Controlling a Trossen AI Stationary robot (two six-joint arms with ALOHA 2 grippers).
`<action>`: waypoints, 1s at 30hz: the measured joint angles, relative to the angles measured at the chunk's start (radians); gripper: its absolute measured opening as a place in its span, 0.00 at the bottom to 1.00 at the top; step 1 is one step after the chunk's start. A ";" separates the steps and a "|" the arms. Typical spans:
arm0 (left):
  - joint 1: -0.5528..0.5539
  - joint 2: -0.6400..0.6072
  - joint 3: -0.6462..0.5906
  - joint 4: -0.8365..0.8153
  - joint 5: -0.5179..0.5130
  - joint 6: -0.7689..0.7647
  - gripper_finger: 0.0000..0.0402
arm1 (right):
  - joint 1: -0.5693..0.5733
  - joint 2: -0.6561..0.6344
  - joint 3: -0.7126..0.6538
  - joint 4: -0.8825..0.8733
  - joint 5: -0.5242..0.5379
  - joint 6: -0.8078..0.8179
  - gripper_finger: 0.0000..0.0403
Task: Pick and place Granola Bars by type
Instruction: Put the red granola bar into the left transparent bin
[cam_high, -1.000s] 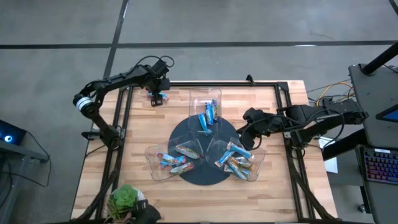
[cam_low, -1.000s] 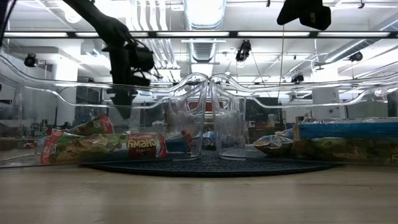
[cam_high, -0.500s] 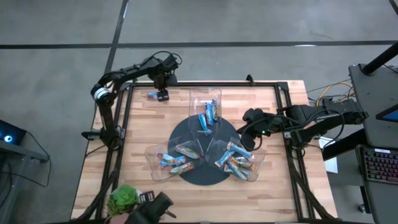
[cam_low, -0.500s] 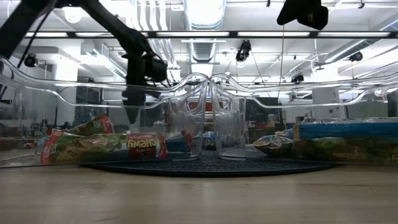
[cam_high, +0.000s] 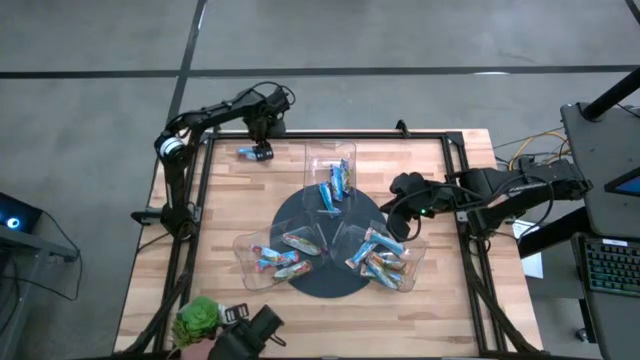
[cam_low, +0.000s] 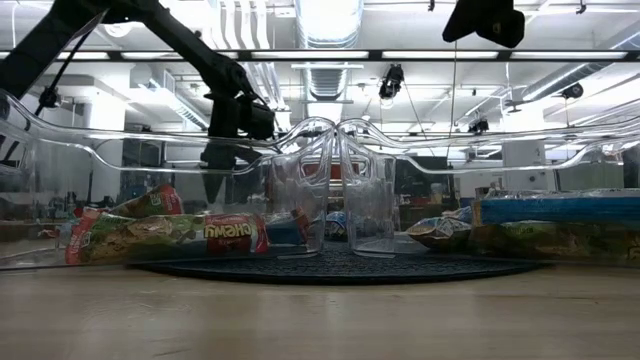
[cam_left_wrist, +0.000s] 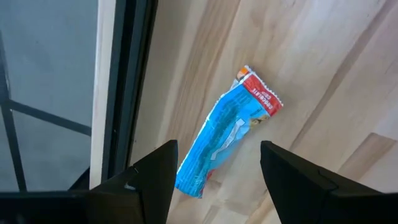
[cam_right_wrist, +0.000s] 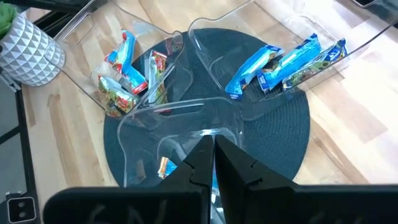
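Observation:
One blue granola bar with a red end (cam_left_wrist: 229, 138) lies flat on the wood at the table's far left corner (cam_high: 247, 153). My left gripper (cam_left_wrist: 217, 177) hovers over it, open, a finger on either side of the bar's near end without touching it; in the high view the left gripper (cam_high: 262, 150) shows beside the bar. Other granola bars, blue and tan, lie in three clear trays on a dark round mat (cam_high: 300, 215). My right gripper (cam_right_wrist: 211, 155) is shut above the mat's right side (cam_high: 390, 208).
The far tray (cam_high: 331, 160) holds blue bars; the near-left tray (cam_high: 245, 262) and near-right tray (cam_high: 412, 262) hold mixed bars. A black frame rail (cam_left_wrist: 124, 81) runs close beside the loose bar. A potted plant (cam_high: 198, 322) and a dark object (cam_high: 255, 332) sit at the near left edge.
My left arm has swung its elbow toward the far edge, and its gripper has shifted a little toward the table's right, staying over the far left corner. The loose bar lies in about the same place. A dark object by the plant has come further into view.

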 joint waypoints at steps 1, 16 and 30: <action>0.000 0.000 0.000 0.001 0.000 0.000 0.52 | 0.000 0.000 0.000 0.002 0.000 0.000 0.02; 0.000 0.000 -0.003 -0.019 0.022 0.071 0.52 | 0.000 0.000 0.000 0.057 -0.002 0.003 0.02; 0.000 0.000 -0.003 -0.012 0.035 0.041 0.52 | 0.000 0.000 0.000 0.091 0.000 -0.049 0.02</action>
